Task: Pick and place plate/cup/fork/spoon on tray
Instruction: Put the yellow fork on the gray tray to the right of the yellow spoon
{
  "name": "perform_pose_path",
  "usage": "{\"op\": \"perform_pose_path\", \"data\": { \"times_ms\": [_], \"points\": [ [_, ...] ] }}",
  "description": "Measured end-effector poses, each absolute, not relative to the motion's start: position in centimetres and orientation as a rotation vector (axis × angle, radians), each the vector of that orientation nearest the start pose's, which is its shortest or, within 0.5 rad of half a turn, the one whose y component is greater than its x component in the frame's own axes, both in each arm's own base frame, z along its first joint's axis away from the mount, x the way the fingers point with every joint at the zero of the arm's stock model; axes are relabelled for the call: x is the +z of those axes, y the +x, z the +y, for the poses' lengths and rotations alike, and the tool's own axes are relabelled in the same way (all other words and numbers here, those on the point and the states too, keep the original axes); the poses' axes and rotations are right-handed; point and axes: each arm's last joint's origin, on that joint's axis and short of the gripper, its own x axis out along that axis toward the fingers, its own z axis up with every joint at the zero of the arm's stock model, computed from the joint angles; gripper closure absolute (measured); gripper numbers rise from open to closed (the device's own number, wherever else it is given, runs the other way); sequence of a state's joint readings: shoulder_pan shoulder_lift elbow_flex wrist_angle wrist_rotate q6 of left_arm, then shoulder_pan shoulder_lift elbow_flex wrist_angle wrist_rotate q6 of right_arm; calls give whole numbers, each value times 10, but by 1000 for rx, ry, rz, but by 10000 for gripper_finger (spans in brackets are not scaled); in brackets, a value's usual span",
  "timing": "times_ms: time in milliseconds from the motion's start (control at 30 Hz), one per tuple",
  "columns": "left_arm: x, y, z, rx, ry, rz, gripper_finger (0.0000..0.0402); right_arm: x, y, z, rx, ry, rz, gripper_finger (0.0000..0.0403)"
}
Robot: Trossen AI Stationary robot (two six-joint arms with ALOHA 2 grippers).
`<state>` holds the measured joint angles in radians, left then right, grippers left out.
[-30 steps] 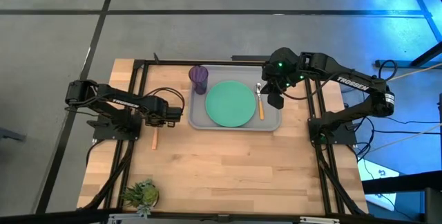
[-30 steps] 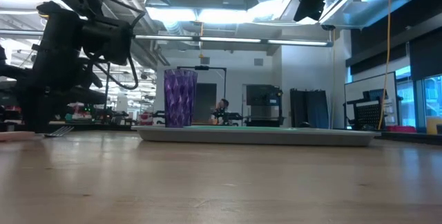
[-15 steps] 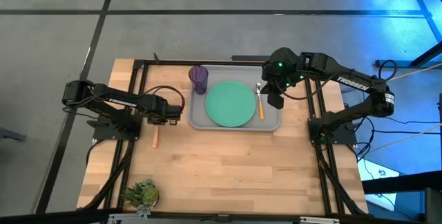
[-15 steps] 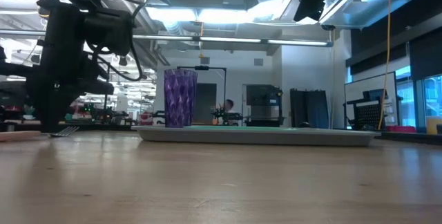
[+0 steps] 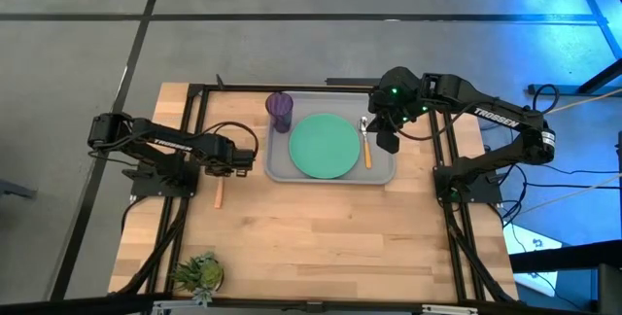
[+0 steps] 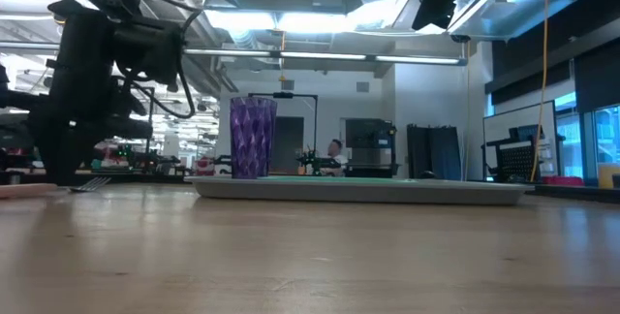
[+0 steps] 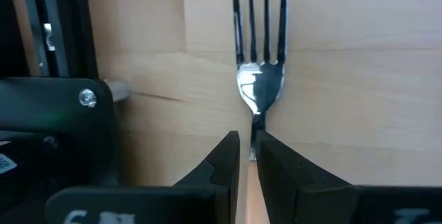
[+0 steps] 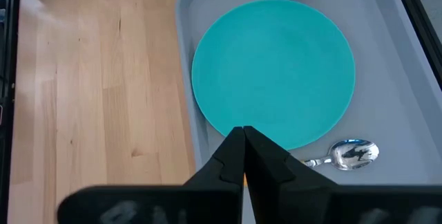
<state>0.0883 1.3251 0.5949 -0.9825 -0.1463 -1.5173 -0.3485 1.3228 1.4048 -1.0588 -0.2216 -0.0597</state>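
Observation:
The fork [image 7: 259, 79] lies on the wood left of the tray [image 5: 379, 171], its orange handle [image 5: 219, 195] toward the near edge. My left gripper [image 7: 250, 141] points down over it, open. The mint-green plate [image 5: 324, 146] lies in the tray's middle. The purple cup [image 5: 280, 111] stands at the tray's far left corner, and the spoon [image 5: 365, 145] lies along the plate's right side. My right gripper [image 8: 243, 135] hangs shut and empty high above the tray's right side. My left gripper is open over the fork's narrow neck [image 7: 254, 124], just behind the tine head. The fingers come from above, pointing down, one on each side of the neck. The fork lies flat on the table, tines [image 6: 89, 184] and handle both down.
A small green plant [image 5: 199, 273] sits at the near left corner. Black frame rails [image 5: 194, 121] run along the table's left and right sides. Bare wood [image 5: 321, 237] fills the table's near half. A person shows far off in the room behind.

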Motion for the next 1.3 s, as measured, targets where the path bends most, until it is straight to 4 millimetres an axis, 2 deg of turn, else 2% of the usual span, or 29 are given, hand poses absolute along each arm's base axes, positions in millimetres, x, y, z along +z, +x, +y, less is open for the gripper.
{"op": "perform_pose_path", "data": {
  "times_ms": [1100, 1300],
  "points": [
    [144, 167, 20, 1386, -1037, 1172, 358, 360, 235, -79, -91, 226, 940, 391],
    [138, 162, 19, 1395, -1043, 1197, 358, 360, 235, -79, -90, 224, 940, 391]
  ]
}}
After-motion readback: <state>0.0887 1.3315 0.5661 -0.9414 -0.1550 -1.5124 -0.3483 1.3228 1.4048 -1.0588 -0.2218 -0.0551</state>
